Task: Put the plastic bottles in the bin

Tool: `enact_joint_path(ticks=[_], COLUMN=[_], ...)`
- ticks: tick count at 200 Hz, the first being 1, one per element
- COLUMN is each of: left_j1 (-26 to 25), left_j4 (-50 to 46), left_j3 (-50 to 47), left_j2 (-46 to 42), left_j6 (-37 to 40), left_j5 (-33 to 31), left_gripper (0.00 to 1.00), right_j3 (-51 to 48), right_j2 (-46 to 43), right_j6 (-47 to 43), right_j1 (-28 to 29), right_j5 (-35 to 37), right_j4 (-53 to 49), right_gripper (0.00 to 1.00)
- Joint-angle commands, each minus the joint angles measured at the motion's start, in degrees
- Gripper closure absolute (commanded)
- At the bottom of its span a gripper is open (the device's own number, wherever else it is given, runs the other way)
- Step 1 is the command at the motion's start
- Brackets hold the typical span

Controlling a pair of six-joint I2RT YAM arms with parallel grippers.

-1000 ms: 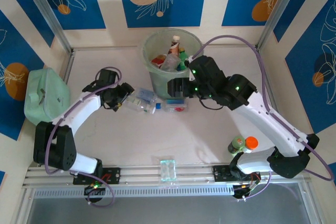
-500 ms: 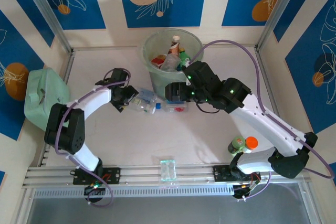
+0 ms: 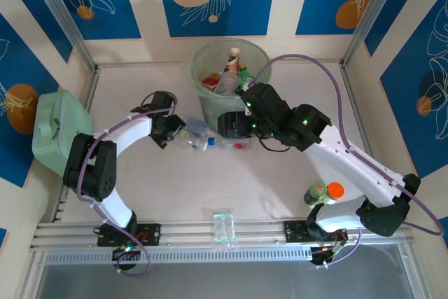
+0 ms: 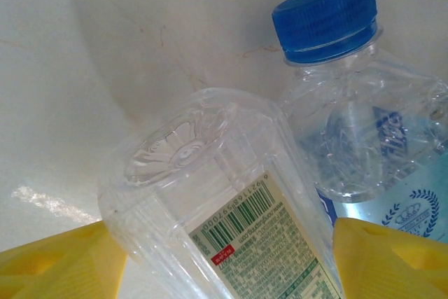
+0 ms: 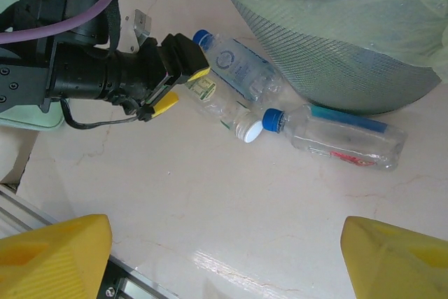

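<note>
Nearer than before, my left pincer [image 4: 220, 236] straddles the clear bottle [image 4: 203, 173] crosswise near its base, jaws open either side.

Clear bottle [image 4: 210, 194] label: barcode [image 4: 234, 218], small print, unreadable. Blue-cap bottle [image 4: 364, 138] label: emblem [image 4: 413, 208], illegible.

Three clear bottles [image 5: 241, 73] lying beside part-filled green bin [image 5: 336, 54].

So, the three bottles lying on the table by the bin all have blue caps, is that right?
Not quite. The right wrist view shows a white cap on the middle bottle, the one the left gripper straddles; the other two bottles have blue caps. All three do lie on the table by the bin.
</note>
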Motion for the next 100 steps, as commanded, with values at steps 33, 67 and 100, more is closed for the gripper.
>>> enact_joint_path(ticks=[33, 67, 100], left_j1=[-1.9, -1.87, -1.89], left_j4=[-6.46, -7.38, -7.52], left_j3=[-1.16, -2.84, -2.69], left_j2=[-1.25, -3.45, -2.82], left_j6=[3.78, 5.3, 6.12], left_j5=[-3.14, -4.15, -4.33], left_gripper=[0.27, 0.31, 0.24], right_j3=[0.82, 1.07, 1.67], right_j2=[0.39, 0.49, 0.88], right_j6=[-0.11, -0.2, -0.18], right_j1=[0.72, 0.69, 0.91], right_j5=[-0.54, -0.53, -0.69], right_j4=[1.18, 1.16, 1.02], right_gripper=[0.13, 0.13, 0.13])
